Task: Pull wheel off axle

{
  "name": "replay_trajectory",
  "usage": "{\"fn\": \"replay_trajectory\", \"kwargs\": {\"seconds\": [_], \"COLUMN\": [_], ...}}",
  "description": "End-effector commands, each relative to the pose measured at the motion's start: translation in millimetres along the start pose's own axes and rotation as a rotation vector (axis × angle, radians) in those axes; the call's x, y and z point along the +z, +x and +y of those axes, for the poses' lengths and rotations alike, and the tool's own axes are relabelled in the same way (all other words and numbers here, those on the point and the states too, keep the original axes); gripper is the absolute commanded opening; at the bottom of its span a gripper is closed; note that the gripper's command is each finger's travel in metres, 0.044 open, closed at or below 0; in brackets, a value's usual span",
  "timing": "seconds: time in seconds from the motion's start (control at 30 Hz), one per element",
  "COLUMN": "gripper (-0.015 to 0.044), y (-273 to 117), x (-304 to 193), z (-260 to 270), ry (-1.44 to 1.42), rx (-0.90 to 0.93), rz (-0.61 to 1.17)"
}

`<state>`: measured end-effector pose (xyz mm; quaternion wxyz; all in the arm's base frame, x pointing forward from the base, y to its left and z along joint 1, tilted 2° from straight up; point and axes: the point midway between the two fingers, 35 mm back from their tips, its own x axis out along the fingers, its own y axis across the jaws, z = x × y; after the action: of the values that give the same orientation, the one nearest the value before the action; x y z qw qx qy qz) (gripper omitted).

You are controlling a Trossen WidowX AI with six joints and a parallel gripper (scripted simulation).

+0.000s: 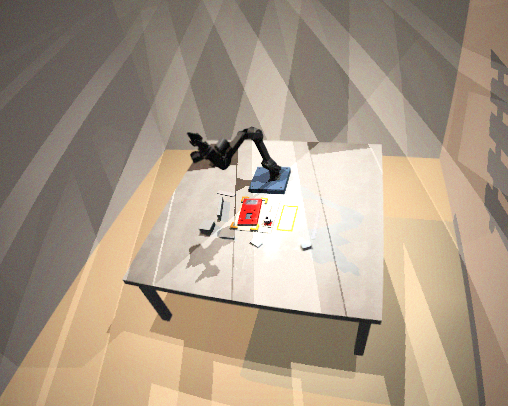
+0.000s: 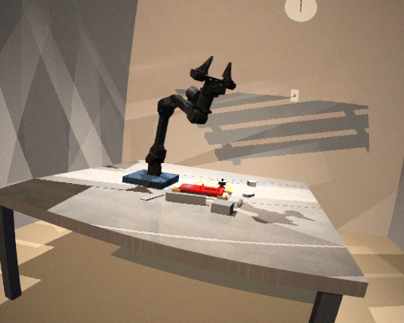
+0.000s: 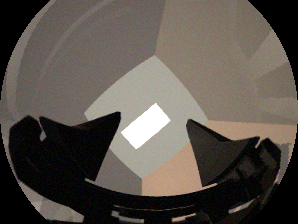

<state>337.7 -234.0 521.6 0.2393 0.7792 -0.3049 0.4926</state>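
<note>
My gripper (image 1: 189,145) (image 2: 221,60) (image 3: 154,119) is open and empty. It is raised high above the table, tilted upward, well away from the parts. A small black piece, which looks like the wheel (image 1: 268,219) (image 2: 222,182), stands on its upright mount beside the red body; the axle itself is too small to make out. The marked area (image 1: 295,218) is a yellow outline on the table, to the right of the wheel in the top view. No wheel shows inside it. The wrist view shows only walls, the ceiling and a bright lamp between the fingers.
A red body (image 1: 250,216) (image 2: 202,190) with yellow-orange corner pieces lies beside the wheel. Grey blocks (image 1: 207,228) (image 2: 223,207) and a long grey bar (image 2: 186,198) lie near it. Small pale blocks (image 1: 306,246) (image 2: 251,183) lie farther out. The arm stands on a blue base (image 1: 266,186) (image 2: 146,180).
</note>
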Motion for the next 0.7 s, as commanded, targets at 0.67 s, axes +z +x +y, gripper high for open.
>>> {"fn": "replay_trajectory", "kwargs": {"seconds": [0.67], "gripper": [0.03], "y": [-107], "x": [138], "z": [-191], "ry": [-0.286], "rx": [-0.678], "rz": [-0.815]}}
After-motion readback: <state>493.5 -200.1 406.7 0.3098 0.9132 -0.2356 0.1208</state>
